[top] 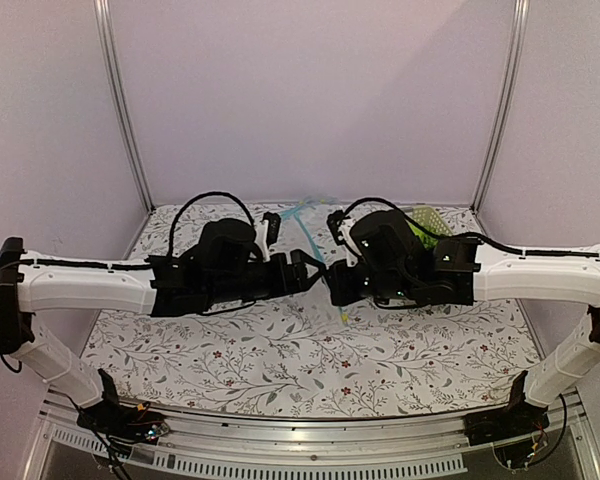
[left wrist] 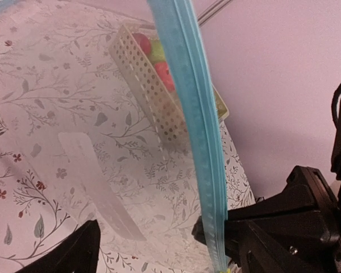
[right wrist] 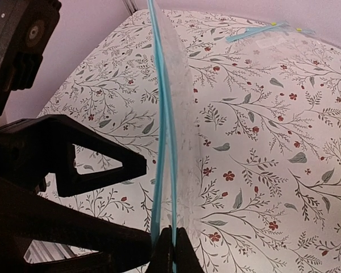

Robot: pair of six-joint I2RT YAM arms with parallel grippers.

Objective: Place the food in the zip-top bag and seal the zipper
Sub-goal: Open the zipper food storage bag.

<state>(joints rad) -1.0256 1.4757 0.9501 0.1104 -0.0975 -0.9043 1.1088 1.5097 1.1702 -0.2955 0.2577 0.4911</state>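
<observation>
Pinching the zipper point(left wrist: 193, 114) of the zip-top bag point(right wrist: 179, 142), right gripper point(right wrist: 173, 253) faces spread left gripper point(top: 308, 272); basket point(left wrist: 153, 96) holds red food point(left wrist: 165, 74), green pieces point(left wrist: 157, 51).

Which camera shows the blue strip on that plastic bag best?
The left wrist view: the zipper runs close up across the frame, its ridges visible. The right wrist view shows it edge-on as thin blue lines; the top view shows only a small, distant sliver.

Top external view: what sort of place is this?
Probably a robot test booth: plain walls framed by metal posts, a floral tablecloth, a left arm and right arm mounted at the near rail.
</observation>
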